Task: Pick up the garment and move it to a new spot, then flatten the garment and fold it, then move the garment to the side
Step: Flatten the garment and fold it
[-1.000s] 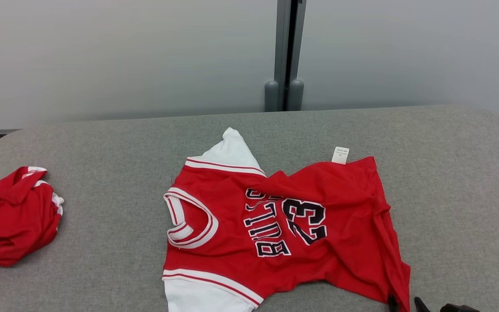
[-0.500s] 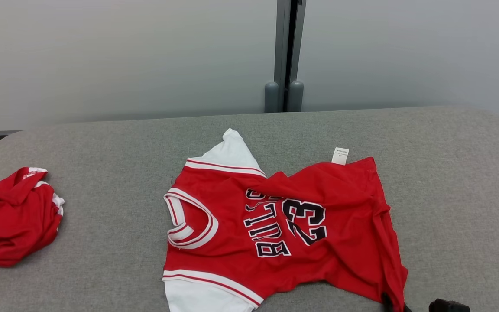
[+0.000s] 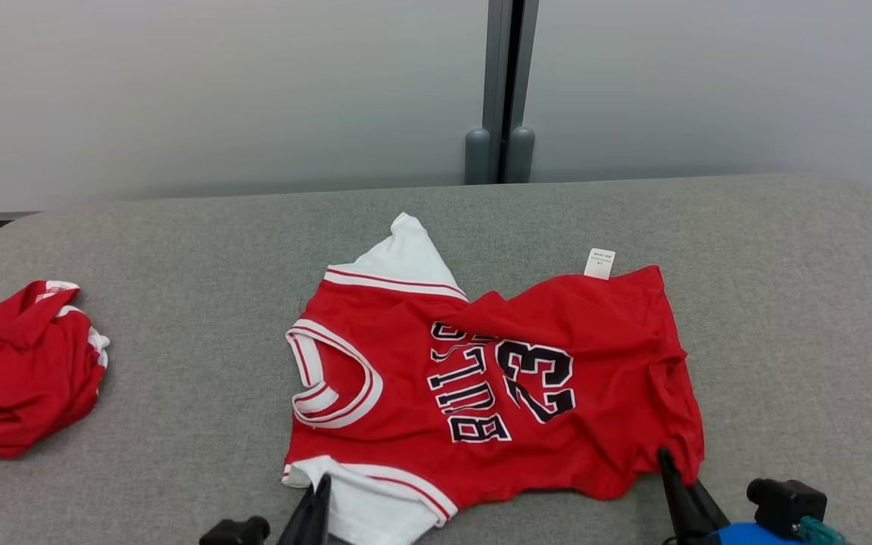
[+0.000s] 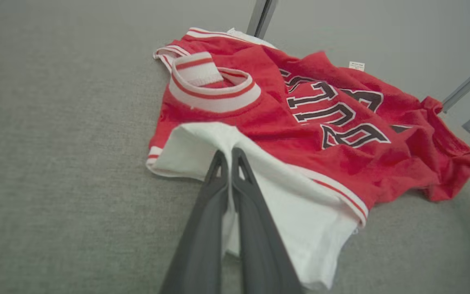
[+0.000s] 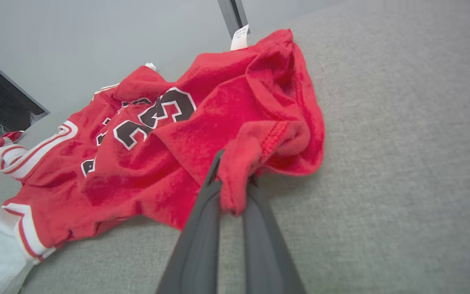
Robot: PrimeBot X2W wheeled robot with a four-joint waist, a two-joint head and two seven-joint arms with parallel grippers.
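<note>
A red basketball jersey point(image 3: 481, 378) with white sleeves and black "BULLS 23" lettering lies wrinkled, front up, at the middle of the grey fabric-covered worktop point(image 3: 784, 303). Its striped collar points toward 9 o'clock and its hem toward 3 o'clock. At the jersey's 7 o'clock corner, the left gripper point(image 4: 229, 154) has its jaws pressed together on the near white sleeve point(image 4: 292, 212), with a fold of white cloth pinched between them. At 4 o'clock, the right gripper point(image 5: 235, 171) has its jaws closed on the red hem corner point(image 5: 276, 134), which bunches up around them. A small white label point(image 3: 599, 263) sticks out of the jersey's far edge at 1 o'clock. A second, crumpled red garment point(image 3: 20, 378) sits well apart at 9 o'clock.
</note>
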